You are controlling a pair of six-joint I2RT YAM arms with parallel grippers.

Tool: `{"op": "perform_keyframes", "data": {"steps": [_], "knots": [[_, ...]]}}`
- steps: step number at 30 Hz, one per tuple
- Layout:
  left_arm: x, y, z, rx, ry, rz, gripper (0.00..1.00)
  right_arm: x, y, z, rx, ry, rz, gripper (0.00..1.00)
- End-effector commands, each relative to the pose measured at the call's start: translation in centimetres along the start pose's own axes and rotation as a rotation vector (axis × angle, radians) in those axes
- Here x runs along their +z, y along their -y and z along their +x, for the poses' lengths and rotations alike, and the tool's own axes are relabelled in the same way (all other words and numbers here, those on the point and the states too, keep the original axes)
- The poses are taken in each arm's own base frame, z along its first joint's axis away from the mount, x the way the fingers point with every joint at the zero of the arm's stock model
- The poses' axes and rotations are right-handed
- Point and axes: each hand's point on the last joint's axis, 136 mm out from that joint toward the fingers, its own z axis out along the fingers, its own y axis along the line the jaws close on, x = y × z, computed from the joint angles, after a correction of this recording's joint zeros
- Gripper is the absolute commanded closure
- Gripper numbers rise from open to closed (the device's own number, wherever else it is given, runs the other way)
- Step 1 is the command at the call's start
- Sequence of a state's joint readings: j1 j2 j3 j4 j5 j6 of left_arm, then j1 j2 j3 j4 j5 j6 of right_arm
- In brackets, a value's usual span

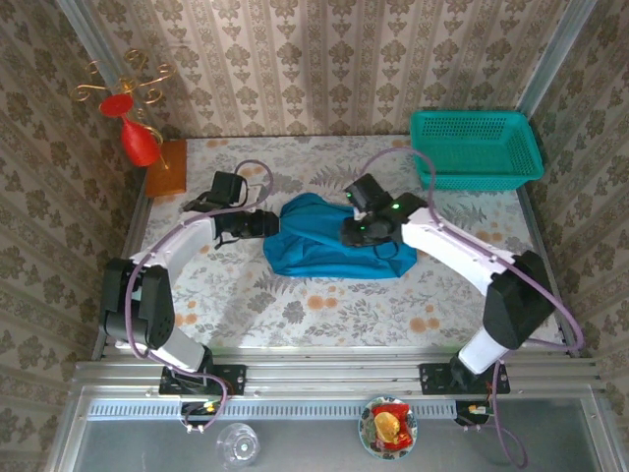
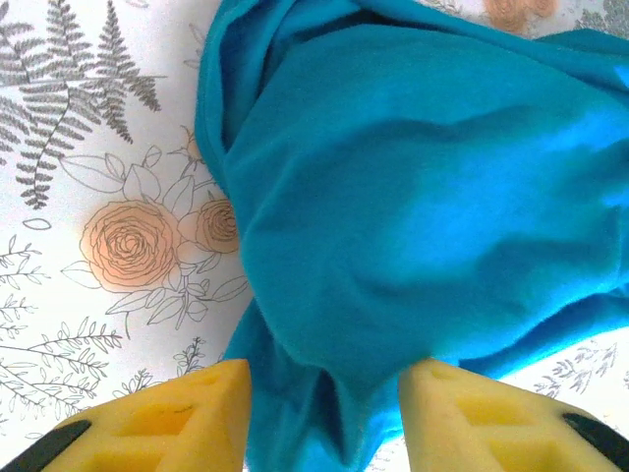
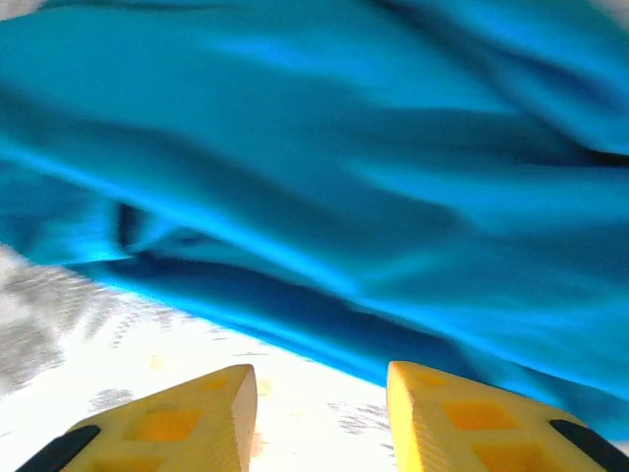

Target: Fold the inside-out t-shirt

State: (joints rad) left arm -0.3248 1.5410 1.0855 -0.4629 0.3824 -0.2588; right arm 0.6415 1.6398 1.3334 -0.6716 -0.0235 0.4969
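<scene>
T-shirt [image 1: 324,246], blue, bunched at centre of table [image 1: 295,310]. Left claw [image 2: 324,393] parted, blue fabric between its tips. Right claw [image 3: 321,388] parted, bare table between, beside fabric edge.

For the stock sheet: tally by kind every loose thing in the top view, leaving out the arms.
Blue t-shirt: 1
Teal mesh basket: 1
Orange-brown block: 1
Red-and-gold ornament: 1
Clear glass: 1
Dish of snacks: 1
Total: 6
</scene>
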Motion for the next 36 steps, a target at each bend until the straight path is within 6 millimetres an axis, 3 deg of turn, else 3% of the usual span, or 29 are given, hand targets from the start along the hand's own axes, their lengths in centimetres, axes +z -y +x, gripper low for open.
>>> {"op": "perform_keyframes", "data": {"steps": [1, 4, 5, 7, 10, 13, 18, 21, 26, 28, 32, 36], "knots": [[-2.2, 1.4, 0.3, 0.12, -0.003, -0.084, 0.54, 2.8, -4.3, 0.9, 0.044, -0.078, -0.141, 0.59], [-2.5, 2.4, 1.7, 0.179, -0.038, -0.117, 0.55, 5.0, -3.4, 1.2, 0.071, -0.093, -0.057, 0.57], [-2.6, 2.2, 2.1, 0.177, -0.046, -0.128, 0.55, 5.5, -2.4, 1.2, 0.069, -0.09, 0.004, 0.51], [-2.2, 3.6, 3.4, 0.214, -0.075, -0.122, 0.56, 5.8, -0.5, 1.0, 0.048, -0.068, 0.116, 0.47], [-1.2, 4.9, 4.8, 0.213, -0.092, -0.068, 0.66, 5.6, 2.0, 0.5, -0.01, -0.025, 0.256, 0.38], [0.6, 5.8, 5.8, 0.2, -0.122, -0.026, 0.69, 6.0, 3.4, 0.4, -0.078, -0.03, 0.331, 0.32], [3.4, 5.2, 5.6, 0.196, -0.13, -0.065, 0.52, 6.6, 4.5, 0.0, -0.157, -0.043, 0.397, 0.26], [4.5, 4.1, 4.8, 0.21, -0.127, -0.128, 0.46, 6.9, 5.1, -0.6, -0.151, -0.05, 0.396, 0.4], [6.0, 3.0, 4.0, 0.252, -0.144, -0.193, 0.49, 5.4, 4.7, -3.0, -0.122, 0.005, 0.345, 0.87], [6.4, 3.0, 4.0, 0.257, -0.157, -0.185, 0.55, 4.7, 4.5, -4.1, -0.104, 0.033, 0.32, 0.97], [6.3, 3.0, 4.0, 0.265, -0.156, -0.183, 0.75, 3.6, 4.9, -6.1, -0.065, 0.079, 0.285, 1.0], [4.7, 3.9, 3.5, 0.295, -0.132, -0.149, 0.93, 3.0, 6.2, -7.8, -0.035, 0.098, 0.291, 1.0]]}}
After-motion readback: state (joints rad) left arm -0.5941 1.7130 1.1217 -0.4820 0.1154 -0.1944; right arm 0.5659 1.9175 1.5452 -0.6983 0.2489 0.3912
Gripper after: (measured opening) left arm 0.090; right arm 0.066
